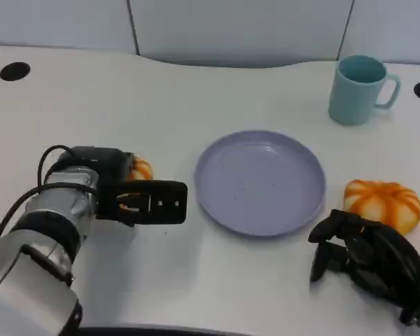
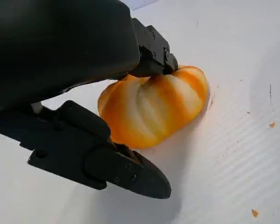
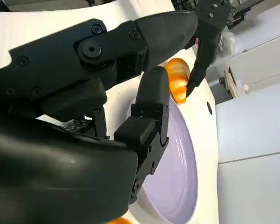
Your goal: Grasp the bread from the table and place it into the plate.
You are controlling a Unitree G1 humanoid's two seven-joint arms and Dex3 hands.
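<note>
Two hands: left hand [image 1: 136, 199] has its fingers around one bread [image 2: 151, 109] on the counter [image 1: 196, 91]; right hand [image 1: 367, 262] shut, holding nothing
Second bread [image 1: 382, 201]: beside the right hand
Plate [image 1: 260, 182]: between the breads — unblocked
Mug [image 1: 360, 89]: well behind

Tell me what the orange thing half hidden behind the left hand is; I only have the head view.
Observer: The left wrist view shows it whole. It is an orange and white striped bread bun, lying on the table.
Operator: Is the hand on it?
Observer: One finger of the left hand touches its top. Another reaches past its other side, but I cannot tell whether that one presses on it.
</note>
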